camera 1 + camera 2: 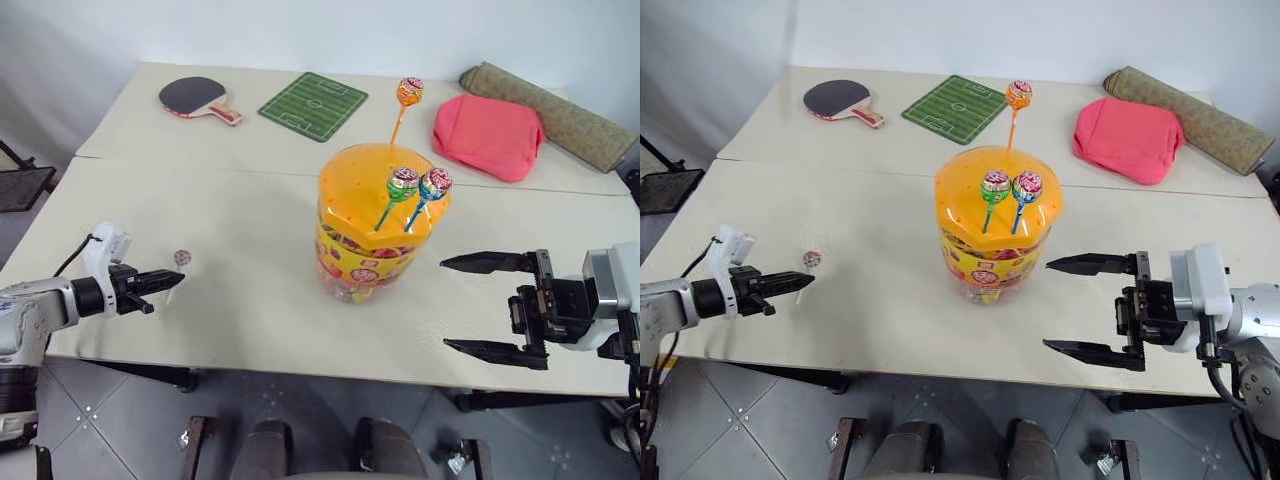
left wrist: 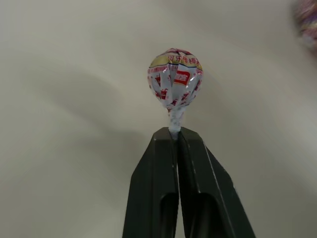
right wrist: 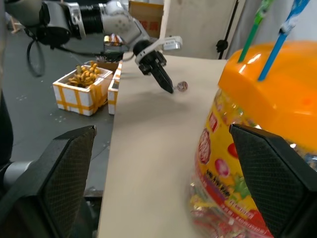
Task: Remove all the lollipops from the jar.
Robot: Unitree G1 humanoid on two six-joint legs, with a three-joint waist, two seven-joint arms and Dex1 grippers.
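Observation:
The jar (image 1: 372,232), a clear tub with a yellow label and a domed orange lid, stands mid-table. Three lollipops stick out of its lid: one on an orange stick (image 1: 409,92) at the back, one on a green stick (image 1: 403,184) and one on a blue stick (image 1: 435,183) at the front. Low over the table's left front, my left gripper (image 1: 175,278) is shut on the white stick of a fourth lollipop (image 2: 175,79), whose head pokes past the fingertips. My right gripper (image 1: 445,304) stands wide open to the right of the jar, apart from it, pointing towards it.
At the back lie a table tennis paddle (image 1: 198,98), a green football-pitch mat (image 1: 318,105), a pink pouch (image 1: 488,135) and a rolled olive mat (image 1: 555,115). A seam (image 1: 200,165) runs across between two tabletops. A yellow-edged box (image 3: 84,84) sits on the floor beyond the left edge.

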